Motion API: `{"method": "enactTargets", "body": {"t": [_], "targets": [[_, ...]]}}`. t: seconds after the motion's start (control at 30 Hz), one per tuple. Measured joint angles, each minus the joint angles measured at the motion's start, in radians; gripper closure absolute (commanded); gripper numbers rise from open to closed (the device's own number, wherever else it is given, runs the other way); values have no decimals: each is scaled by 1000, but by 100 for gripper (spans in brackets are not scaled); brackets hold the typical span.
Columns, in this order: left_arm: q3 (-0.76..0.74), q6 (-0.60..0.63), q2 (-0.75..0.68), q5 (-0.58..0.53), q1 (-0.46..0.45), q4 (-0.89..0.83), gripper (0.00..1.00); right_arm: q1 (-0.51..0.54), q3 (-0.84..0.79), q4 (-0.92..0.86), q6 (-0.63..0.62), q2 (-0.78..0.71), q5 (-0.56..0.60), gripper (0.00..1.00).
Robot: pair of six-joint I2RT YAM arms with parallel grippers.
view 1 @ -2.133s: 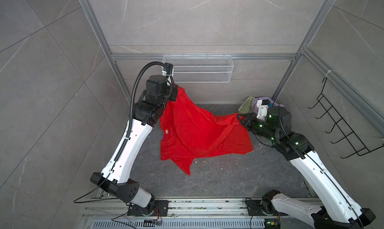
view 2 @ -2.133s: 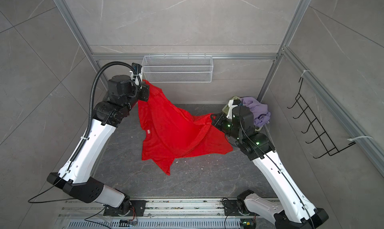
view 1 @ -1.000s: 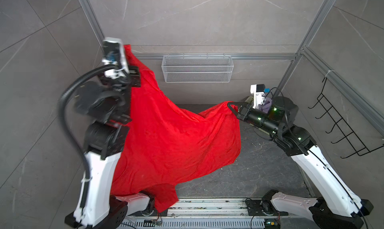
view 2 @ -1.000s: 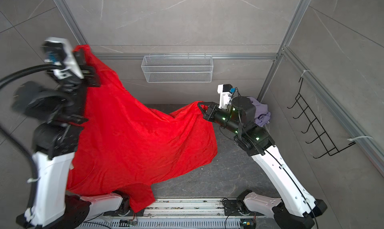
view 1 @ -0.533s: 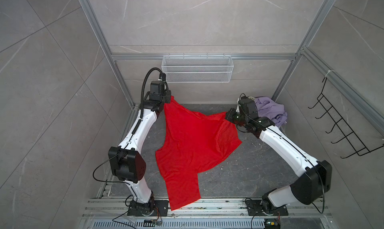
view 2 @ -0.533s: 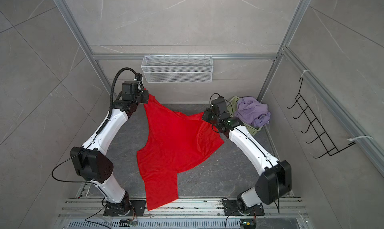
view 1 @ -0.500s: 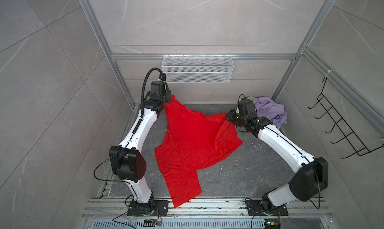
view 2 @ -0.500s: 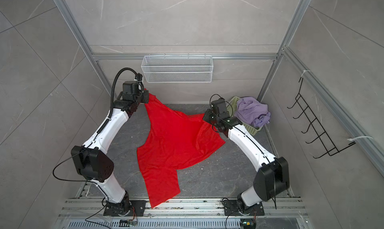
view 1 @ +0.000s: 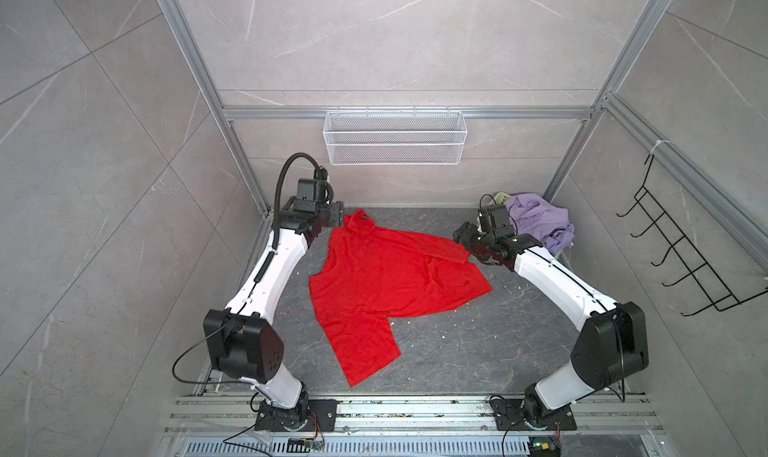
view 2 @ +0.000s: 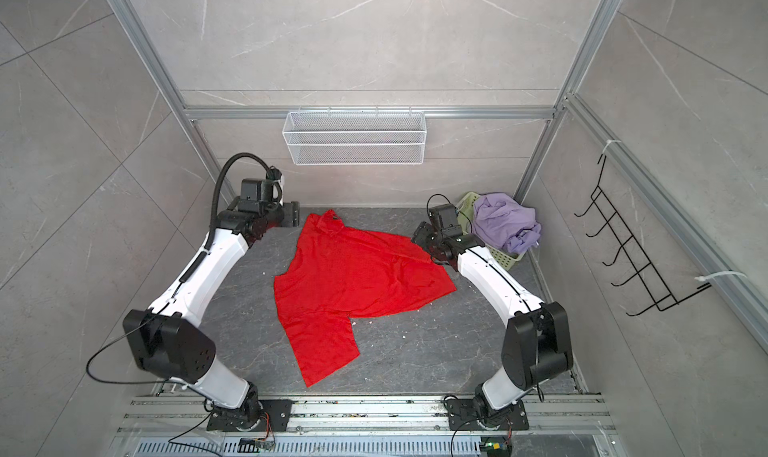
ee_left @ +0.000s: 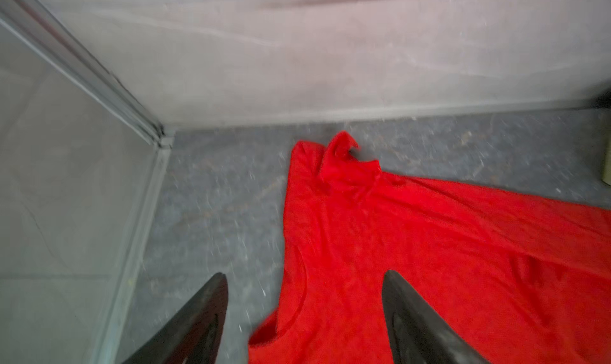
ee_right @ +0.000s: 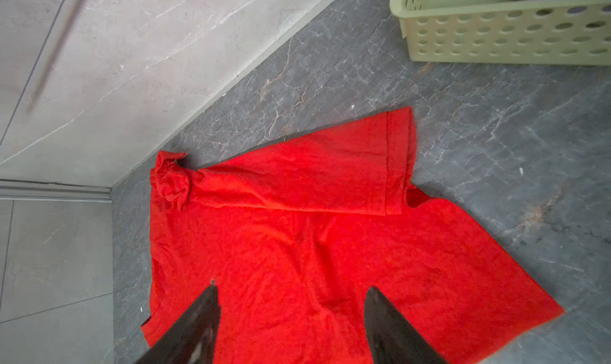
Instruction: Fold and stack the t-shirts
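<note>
The red t-shirt (view 1: 386, 276) is lying spread out on the grey desk (view 1: 478, 351), between the two arms and not yet folded. The left fingers (ee_left: 205, 322) are standing spread apart with nothing between them. They are hovering at the shirt's edge, so one finger is over red cloth and its partner over bare desk. Ahead of them a corner of the shirt is bunching up into a small crumpled peak. The right fingers (ee_right: 393, 329) are also gaping wide and gripping nothing, and they are hanging over the shirt's body. Just beyond their tips one sleeve is lying doubled back across the cloth. Further out past those fingers, and off to one side, the pale green basket (ee_right: 496, 38) is sitting on the desk. The lilac t-shirt (view 2: 505, 222) is heaped in it, well clear of both sets of fingers.

To my eye the laying-out step is ending here and the folding itself is not yet starting. The next move is likely calling for both sets of fingers to drop onto the cloth and pinch an edge each. They could either tug the bunched corner flat or carry one side across for the first fold.
</note>
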Motion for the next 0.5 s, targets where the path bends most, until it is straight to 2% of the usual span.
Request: {"method": "enactTargets", "body": {"t": [0.17, 0.27, 0.37, 0.5], "targets": [[-307, -213, -209, 129, 0, -69, 25, 2, -158, -2, 30, -33, -8, 31], [-465, -328, -272, 218, -1, -67, 25, 2, -234, 3, 45, -24, -24, 32], [-563, -407, -267, 294, -4, -51, 25, 6, -248, 36, 47, 23, -42, 32], [-603, -480, -201, 367, -7, 14, 25, 20, -238, 106, 57, 131, -68, 34]]}}
